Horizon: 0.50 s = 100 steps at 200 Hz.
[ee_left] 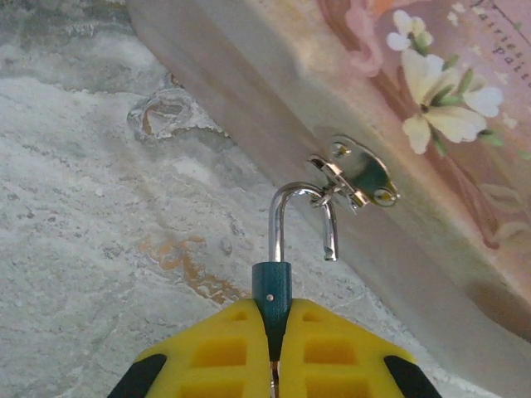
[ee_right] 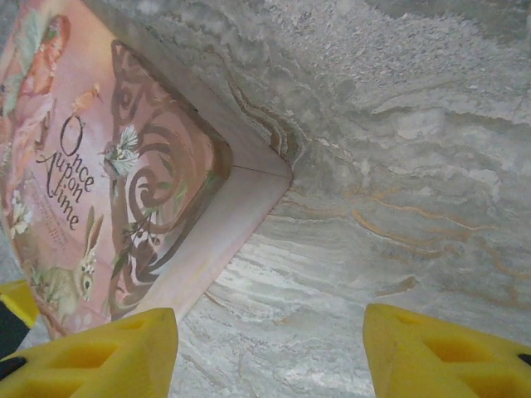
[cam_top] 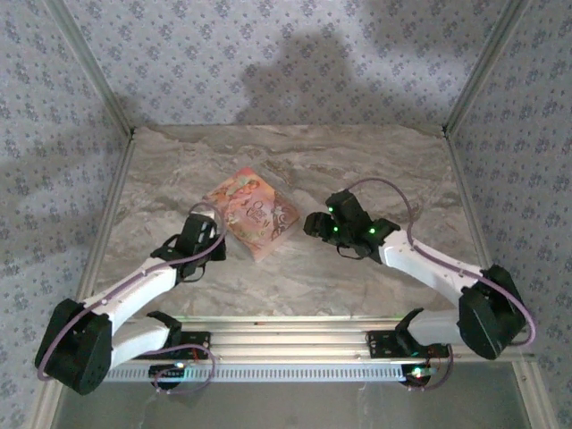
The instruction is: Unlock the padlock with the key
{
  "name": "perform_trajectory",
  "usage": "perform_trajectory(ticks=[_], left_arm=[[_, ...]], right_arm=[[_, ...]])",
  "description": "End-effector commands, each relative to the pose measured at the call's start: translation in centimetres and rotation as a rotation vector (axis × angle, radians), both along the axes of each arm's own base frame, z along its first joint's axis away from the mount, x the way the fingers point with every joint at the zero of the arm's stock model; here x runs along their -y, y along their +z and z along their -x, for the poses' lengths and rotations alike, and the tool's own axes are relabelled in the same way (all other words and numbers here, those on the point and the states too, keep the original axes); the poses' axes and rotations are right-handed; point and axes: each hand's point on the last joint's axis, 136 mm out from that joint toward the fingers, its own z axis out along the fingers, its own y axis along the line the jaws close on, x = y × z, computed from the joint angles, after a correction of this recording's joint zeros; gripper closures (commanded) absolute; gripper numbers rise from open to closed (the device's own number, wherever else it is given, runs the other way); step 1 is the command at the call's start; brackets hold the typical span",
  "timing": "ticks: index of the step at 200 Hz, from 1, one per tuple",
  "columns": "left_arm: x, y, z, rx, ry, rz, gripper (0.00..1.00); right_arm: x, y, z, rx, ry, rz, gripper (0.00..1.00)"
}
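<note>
Left wrist view: left fingers (ee_left: 211,352) pinch the small teal metal padlock (ee_left: 272,288), likely rigid, light, slippery; best gripped on its flat body. Right fingers (ee_right: 95,356) stand wide, empty.

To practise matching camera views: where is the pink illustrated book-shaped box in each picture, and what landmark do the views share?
Top external: the pink illustrated book-shaped box lies mid-table, slightly left of centre.
Left wrist: the box runs across the upper right, with a silver hasp on its side.
Right wrist: the box takes the left half, a corner pointing right.
Shared landmark: the grey marble-patterned tabletop beneath it.
</note>
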Motion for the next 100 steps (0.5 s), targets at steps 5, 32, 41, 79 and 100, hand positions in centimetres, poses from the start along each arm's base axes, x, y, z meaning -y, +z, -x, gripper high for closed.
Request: perform_trajectory(ticks=[5,32,41,79,100], left_arm=[[0.0,-0.3,0.0,-0.023,0.069,0.128,1.00],[0.4,0.5,-0.5,0.007,0.099,0.223,1.00],[0.5,0.7,-0.7,0.018,0.107,0.248,1.00],[0.6,1.1,-1.0,0.045,0.148,0.311,1.00],[0.1,1.6,-1.2,0.073,0.173,0.315,1.00]], right_arm=[[-1.8,0.7,-1.4,0.009,0.085,0.011,0.40],[-3.3,0.6,-2.5,-0.011,0.136,0.014,0.41],[-3.7,0.5,-2.8,-0.012,0.148,0.011,0.41],[-4.3,0.1,-2.9,-0.027,0.174,0.007,0.41],[-4.3,0.0,-2.8,-0.030,0.178,0.004,0.41]])
